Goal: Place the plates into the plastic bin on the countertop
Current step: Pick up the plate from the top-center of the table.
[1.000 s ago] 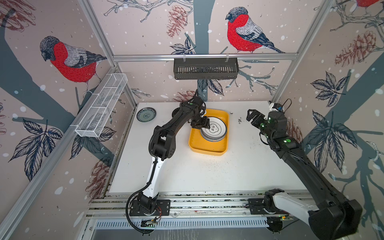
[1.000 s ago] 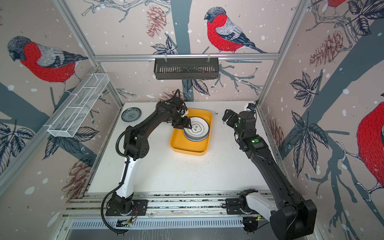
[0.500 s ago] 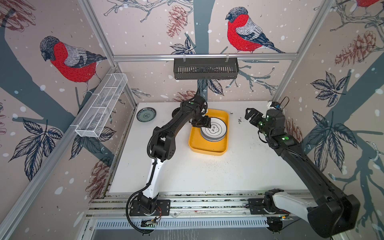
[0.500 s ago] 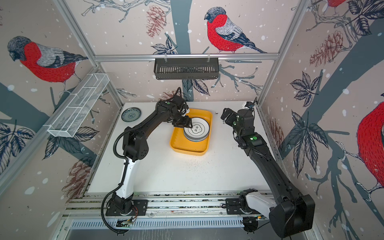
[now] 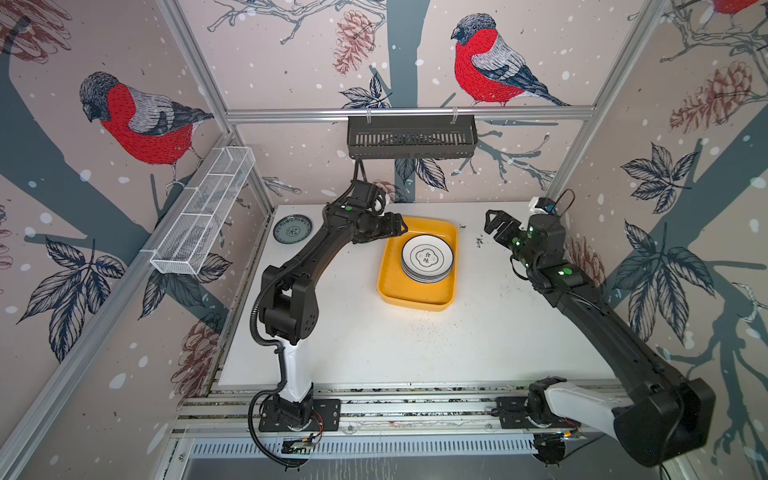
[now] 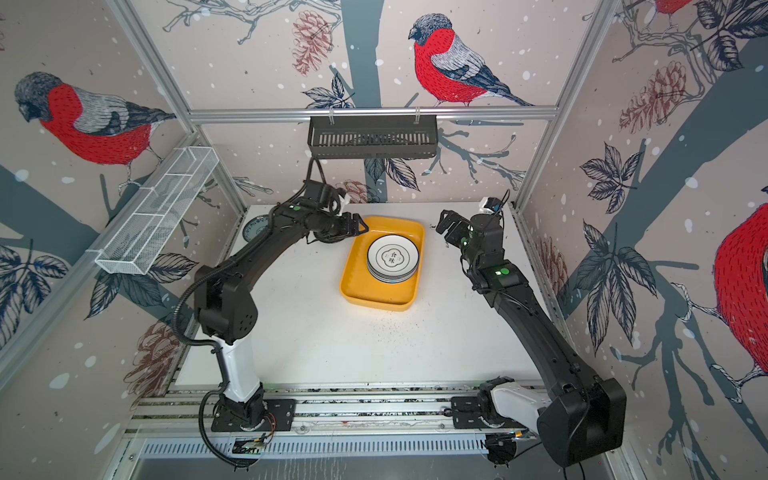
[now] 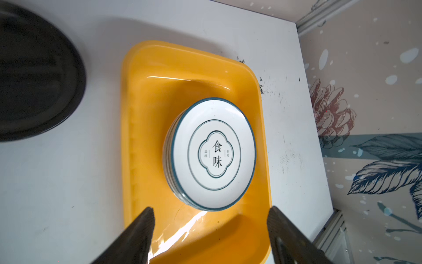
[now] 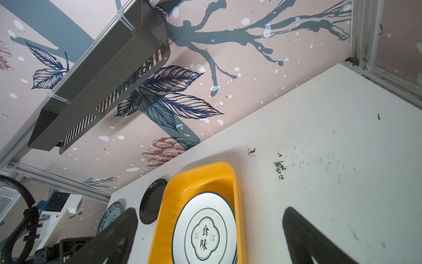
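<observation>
A yellow bin holds stacked plates. The left claw hovers at its eleven o'clock, the right claw at two o'clock, both spread and empty.

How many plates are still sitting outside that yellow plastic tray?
2. A round teal patterned plate lies near the white countertop's far corner; a small round black plate lies between it and the yellow plastic bin. The left arm above might hide others.
</observation>
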Motion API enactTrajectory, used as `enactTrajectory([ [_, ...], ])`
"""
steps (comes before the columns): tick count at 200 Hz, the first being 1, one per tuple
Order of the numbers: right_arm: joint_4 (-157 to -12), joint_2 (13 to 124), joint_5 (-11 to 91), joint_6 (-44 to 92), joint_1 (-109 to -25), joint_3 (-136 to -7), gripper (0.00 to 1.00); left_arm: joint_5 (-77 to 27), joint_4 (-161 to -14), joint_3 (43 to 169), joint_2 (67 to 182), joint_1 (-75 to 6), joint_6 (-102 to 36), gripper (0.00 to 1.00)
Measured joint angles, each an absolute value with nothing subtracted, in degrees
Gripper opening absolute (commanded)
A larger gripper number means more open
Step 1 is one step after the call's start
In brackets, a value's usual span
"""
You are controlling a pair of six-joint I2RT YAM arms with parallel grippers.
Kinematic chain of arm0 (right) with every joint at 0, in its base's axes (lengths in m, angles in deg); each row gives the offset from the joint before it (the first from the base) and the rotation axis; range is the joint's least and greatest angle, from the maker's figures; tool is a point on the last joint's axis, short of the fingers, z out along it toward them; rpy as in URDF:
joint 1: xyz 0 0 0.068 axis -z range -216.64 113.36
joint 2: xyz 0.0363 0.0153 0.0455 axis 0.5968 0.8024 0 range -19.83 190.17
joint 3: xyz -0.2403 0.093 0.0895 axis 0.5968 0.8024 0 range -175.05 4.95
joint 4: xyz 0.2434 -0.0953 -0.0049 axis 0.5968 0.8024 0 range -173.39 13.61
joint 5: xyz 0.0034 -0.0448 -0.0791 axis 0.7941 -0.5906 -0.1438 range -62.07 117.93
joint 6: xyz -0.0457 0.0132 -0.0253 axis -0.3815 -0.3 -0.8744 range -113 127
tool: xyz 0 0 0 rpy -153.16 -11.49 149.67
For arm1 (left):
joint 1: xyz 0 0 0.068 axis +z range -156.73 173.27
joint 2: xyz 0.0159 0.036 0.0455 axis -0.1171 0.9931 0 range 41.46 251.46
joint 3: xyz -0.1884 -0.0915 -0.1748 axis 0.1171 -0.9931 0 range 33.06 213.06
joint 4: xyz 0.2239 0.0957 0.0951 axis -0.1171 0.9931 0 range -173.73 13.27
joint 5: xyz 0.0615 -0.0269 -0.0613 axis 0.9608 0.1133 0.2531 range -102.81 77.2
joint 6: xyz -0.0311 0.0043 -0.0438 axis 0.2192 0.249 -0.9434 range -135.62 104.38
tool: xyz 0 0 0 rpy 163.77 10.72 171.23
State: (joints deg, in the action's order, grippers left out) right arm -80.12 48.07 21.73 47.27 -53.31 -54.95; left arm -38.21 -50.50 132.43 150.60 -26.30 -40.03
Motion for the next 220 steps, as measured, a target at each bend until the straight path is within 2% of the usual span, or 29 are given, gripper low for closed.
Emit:
enactTrajectory([
  [35,-83.4,53.7,22.8,47.0,-54.1,-58.7,1.0,-39.8,-62.1,119.8,143.3,-19.3,-47.4,0.96],
  [112,-88.9,72.5,30.4,43.8,-61.7,-71.0,1.0,-42.4,-78.8,104.5,141.5,-7.4,-56.5,0.96],
  [159,-92.0,81.8,38.2,41.4,-64.1,-79.6,0.99,-44.5,-87.1,104.3,149.7,-4.0,-60.2,0.96],
  [220,-93.8,88.2,44.4,40.7,-65.0,-87.2,1.0,-47.0,-88.7,116.1,163.3,-3.4,-60.1,0.83],
])
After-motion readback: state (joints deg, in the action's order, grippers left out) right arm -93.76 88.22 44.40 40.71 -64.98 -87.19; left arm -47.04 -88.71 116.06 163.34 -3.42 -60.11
